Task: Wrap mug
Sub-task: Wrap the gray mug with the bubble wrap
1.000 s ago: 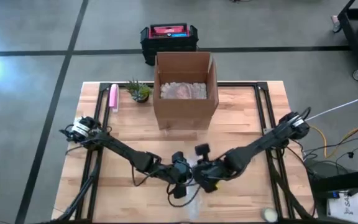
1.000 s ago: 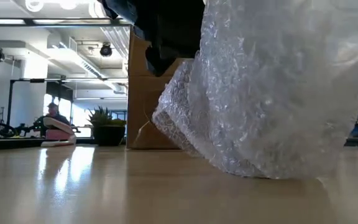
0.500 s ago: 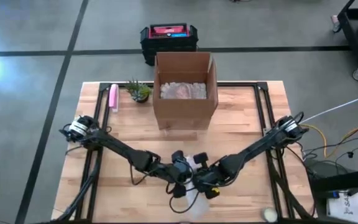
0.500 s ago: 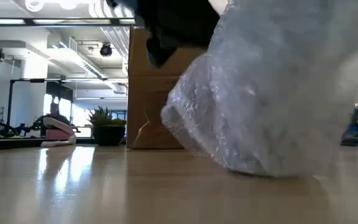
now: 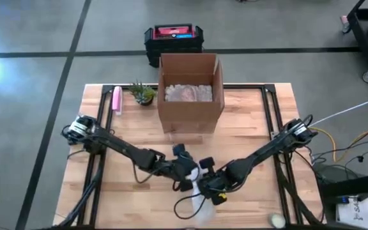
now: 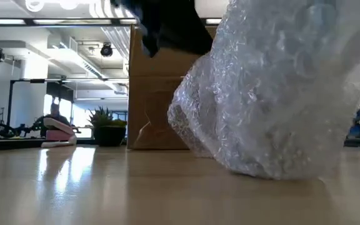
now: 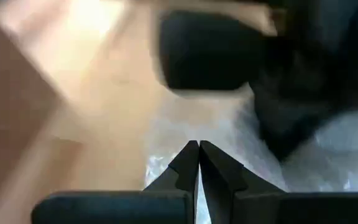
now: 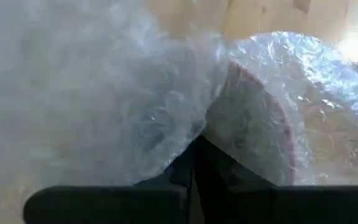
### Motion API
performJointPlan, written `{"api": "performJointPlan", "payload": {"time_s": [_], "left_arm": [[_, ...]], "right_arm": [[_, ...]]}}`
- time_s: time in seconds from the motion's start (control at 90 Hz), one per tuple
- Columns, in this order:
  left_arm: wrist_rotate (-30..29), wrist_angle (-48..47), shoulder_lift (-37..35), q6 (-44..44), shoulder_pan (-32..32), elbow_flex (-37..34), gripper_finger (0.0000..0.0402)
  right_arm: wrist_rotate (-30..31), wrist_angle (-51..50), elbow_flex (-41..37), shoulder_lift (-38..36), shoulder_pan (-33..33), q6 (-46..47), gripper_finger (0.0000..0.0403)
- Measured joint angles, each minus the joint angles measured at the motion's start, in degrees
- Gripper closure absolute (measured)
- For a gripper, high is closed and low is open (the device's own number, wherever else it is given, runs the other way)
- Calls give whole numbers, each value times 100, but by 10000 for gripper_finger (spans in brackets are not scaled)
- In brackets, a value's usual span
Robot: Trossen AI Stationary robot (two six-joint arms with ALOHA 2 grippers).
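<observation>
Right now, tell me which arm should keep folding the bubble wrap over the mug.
Right. Its tool is pinched on the bubble wrap at the mug; the left tool sits shut beside the bundle, holding nothing visible.

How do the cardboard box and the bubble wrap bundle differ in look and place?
The cardboard box is brown, stiff and square-sided; the bubble wrap bundle is clear, crumpled and rounded. The box stands open at the table's far side; the bundle sits near the front edge. Both rest on the table.
</observation>
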Motion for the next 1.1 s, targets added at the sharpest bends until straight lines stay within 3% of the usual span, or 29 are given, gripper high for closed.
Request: {"api": "performJointPlan", "payload": {"time_s": [0.089,0.444,0.6,0.9,1.1], "left_arm": [[441,529,41,157,4,-19,402],[868,766,124,115,-185,-112,402],[829,860,372,-6,-234,-111,402],[801,837,429,-66,-217,-104,401],[801,849,422,-55,-203,-109,402]], "right_arm": [[0,1,0,0,0,-55,403],[2,4,2,-9,-28,-52,403],[-4,-221,162,-98,-28,-39,403],[-29,-1575,903,-652,101,316,403],[-304,-930,918,-975,431,286,403]]}}
